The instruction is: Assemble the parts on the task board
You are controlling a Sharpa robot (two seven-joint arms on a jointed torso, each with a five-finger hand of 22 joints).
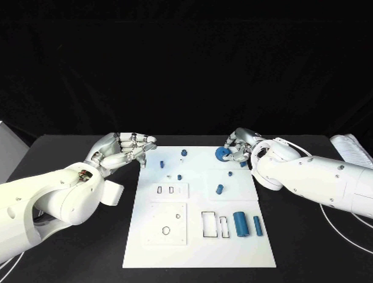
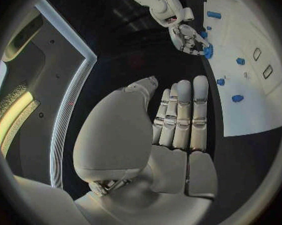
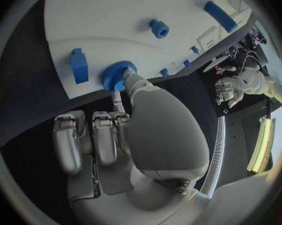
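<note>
A blue gear (image 1: pixel 223 154) is seen at the far right part of the white task board (image 1: pixel 201 242), near its far edge, and is pinched by the right hand (image 1: pixel 241 145) — in the right wrist view the thumb tip (image 3: pixel 130 80) is pressed on the gear's toothed rim (image 3: pixel 118 74), w/ the other fingers (image 3: pixel 91 140) curled beside it over the black table (image 1: pixel 67 147). Just beside the gear a small blue block (image 3: pixel 79 65) is stood on the board, and a small round blue part (image 3: pixel 158 28) is set further in. Two blue cylinders (image 1: pixel 248 224) are laid side by side near the board's right edge, next to rectangular slots (image 1: pixel 209 224). The left hand (image 1: pixel 122 149) is held off the board's far left corner — nothing is gripped; fingers (image 2: pixel 184 112) are kept straight and close together in the left wrist view.
</note>
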